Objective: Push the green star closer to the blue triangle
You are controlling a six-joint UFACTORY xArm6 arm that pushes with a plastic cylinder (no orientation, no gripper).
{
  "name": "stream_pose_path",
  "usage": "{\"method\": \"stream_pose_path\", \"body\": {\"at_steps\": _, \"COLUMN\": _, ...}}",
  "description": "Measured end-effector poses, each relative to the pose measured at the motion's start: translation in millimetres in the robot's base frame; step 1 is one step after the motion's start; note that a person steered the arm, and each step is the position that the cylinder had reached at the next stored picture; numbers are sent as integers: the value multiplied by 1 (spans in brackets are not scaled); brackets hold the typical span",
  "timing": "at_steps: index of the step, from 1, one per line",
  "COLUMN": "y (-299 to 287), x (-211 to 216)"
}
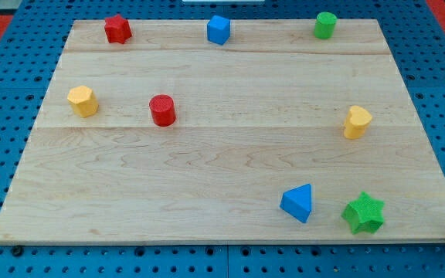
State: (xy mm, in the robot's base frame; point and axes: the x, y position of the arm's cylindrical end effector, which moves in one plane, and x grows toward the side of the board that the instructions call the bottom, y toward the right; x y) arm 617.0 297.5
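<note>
The green star (363,213) lies near the bottom right corner of the wooden board (222,170). The blue triangle (297,203) lies just to its left, with a small gap between them. A small part of my tip just shows at the right edge of this view, near the board's bottom right corner.
A red star (117,29), a blue cube (218,30) and a green cylinder (325,25) line the top edge. A yellow hexagon block (83,101) and a red cylinder (162,110) sit at the left. A yellow block (356,122) sits at the right.
</note>
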Motion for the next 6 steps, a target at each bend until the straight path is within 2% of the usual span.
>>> {"method": "stream_pose_path", "body": {"at_steps": 2, "y": -57, "x": 0}}
{"method": "stream_pose_path", "body": {"at_steps": 4, "y": -139, "x": 2}}
{"method": "stream_pose_path", "body": {"at_steps": 6, "y": -154, "x": 1}}
